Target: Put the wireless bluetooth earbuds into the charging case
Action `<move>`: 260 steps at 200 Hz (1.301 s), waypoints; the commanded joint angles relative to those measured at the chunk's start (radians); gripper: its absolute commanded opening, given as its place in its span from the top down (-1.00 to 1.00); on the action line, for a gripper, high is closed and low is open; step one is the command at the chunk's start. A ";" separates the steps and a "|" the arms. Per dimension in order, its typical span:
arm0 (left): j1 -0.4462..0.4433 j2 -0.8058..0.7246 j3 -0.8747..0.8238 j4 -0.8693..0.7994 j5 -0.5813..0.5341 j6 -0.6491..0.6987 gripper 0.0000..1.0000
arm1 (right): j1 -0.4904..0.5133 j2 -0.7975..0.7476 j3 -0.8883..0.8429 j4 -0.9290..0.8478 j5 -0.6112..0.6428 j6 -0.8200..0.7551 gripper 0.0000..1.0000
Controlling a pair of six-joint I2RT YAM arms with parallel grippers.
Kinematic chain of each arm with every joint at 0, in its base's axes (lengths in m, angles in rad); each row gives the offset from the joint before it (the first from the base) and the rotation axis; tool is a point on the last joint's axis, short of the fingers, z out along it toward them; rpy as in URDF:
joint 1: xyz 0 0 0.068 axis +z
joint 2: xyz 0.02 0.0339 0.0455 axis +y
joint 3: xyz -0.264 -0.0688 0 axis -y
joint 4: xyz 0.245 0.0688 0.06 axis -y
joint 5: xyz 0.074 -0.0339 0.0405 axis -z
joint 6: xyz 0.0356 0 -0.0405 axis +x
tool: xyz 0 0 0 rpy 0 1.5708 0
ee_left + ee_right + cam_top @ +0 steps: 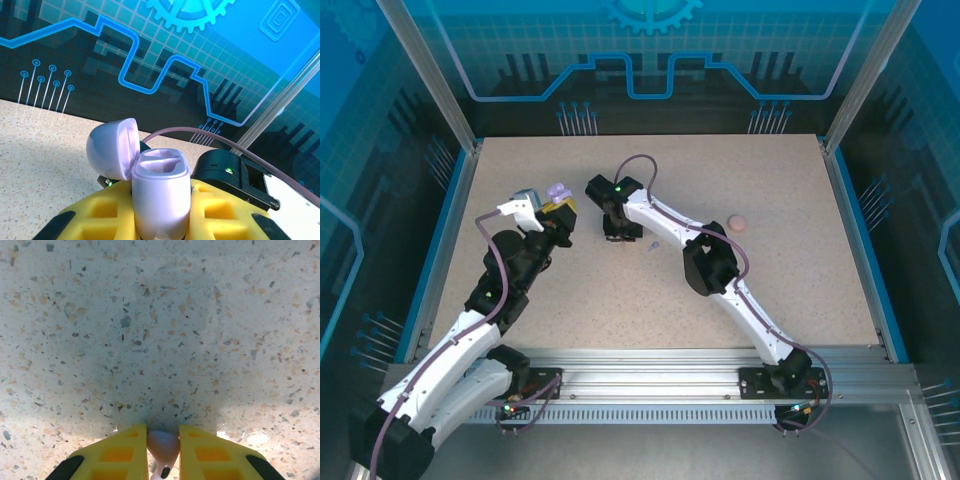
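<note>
Nearest, the right gripper [163, 434] was poised around a tiny pale earbud [162, 444], its rounded head between yellow pads [120, 452], stem toward the camera, on the speckled table [150, 315]. Its colour was hard to judge, probably lilac. Light, smooth and slippery, it would likely twist free unless held gently across the head. Farther off, the left gripper [558, 207] clamped an open lilac charging case [161, 185], lid flipped back.
</note>
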 commanded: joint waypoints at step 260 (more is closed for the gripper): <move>-0.206 0.428 -0.032 0.634 0.361 0.548 1.00 | -0.134 -1.265 -0.978 0.639 -0.021 -0.445 0.69</move>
